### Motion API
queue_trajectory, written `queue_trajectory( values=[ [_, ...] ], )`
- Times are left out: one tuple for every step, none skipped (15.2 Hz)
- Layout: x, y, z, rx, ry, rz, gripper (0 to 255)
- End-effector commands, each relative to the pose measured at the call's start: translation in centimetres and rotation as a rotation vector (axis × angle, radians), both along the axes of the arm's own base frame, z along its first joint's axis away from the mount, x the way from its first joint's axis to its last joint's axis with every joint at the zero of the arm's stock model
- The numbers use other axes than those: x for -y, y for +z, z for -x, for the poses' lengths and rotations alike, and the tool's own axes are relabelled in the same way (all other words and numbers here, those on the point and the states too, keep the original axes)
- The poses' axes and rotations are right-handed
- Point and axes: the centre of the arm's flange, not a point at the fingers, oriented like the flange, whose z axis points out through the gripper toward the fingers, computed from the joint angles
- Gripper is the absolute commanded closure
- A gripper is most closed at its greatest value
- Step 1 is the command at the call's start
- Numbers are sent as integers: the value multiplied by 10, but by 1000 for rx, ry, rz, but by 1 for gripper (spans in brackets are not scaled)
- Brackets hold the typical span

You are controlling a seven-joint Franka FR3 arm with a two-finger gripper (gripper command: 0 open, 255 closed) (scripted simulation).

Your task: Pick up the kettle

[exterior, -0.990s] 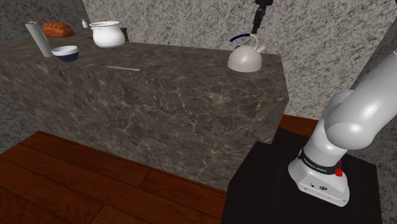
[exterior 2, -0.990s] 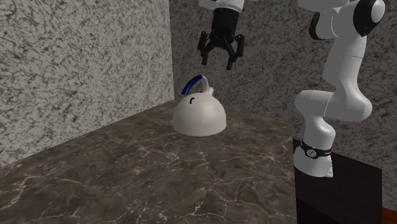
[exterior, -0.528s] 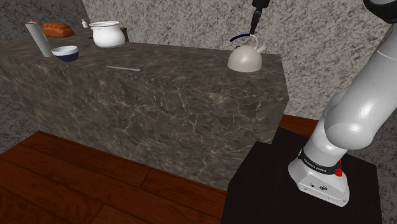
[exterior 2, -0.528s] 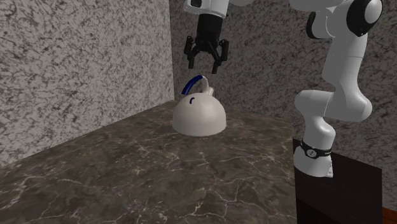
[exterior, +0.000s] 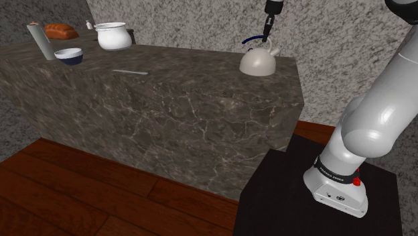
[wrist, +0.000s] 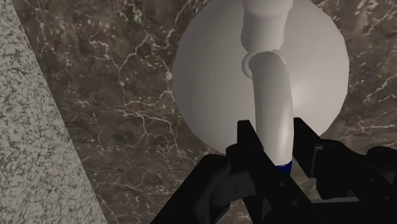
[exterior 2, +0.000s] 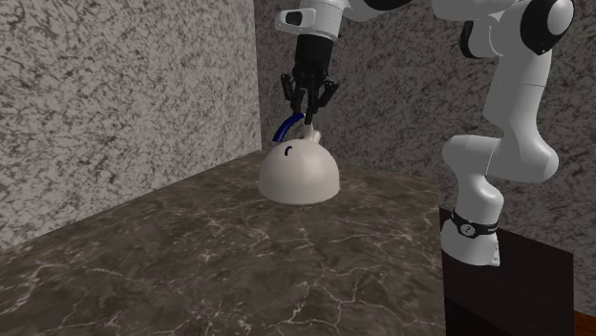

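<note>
A white dome-shaped kettle (exterior: 258, 62) (exterior 2: 299, 174) (wrist: 210, 76) with a blue arched handle (exterior 2: 285, 127) stands on the dark marble counter (exterior: 167, 87) (exterior 2: 191, 258), close to the stone wall corner. My black gripper (exterior: 267, 35) (exterior 2: 306, 117) (wrist: 275, 143) comes straight down on the top of the handle. In the wrist view its two fingers (wrist: 249, 140) clasp the handle from both sides, shut on it. The kettle's base rests on the counter.
At the counter's far end in the shoulder view stand a white pot (exterior: 112, 35), a small bowl (exterior: 69, 55), a bread loaf (exterior: 61, 31) and a grey cylinder (exterior: 40, 40). A thin utensil (exterior: 130, 72) lies mid-counter. Speckled stone walls (exterior 2: 143, 86) rise just behind the kettle.
The gripper came down from above the kettle onto its handle and went from open to shut on it. The kettle has not moved.
</note>
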Motion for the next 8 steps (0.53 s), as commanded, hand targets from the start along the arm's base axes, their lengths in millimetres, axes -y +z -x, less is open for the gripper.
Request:
queue_trajectory(
  values=[
    [0, 0, 0, 0, 0, 0, 255],
    [0, 0, 0, 0, 0, 0, 255],
    [0, 0, 0, 0, 0, 0, 255],
    [0, 0, 0, 0, 0, 0, 255],
    [0, 0, 0, 0, 0, 0, 255],
    [0, 0, 0, 0, 0, 0, 255],
    [0, -1, 0, 0, 0, 0, 255],
    [0, 5, 0, 0, 0, 0, 255]
  ],
)
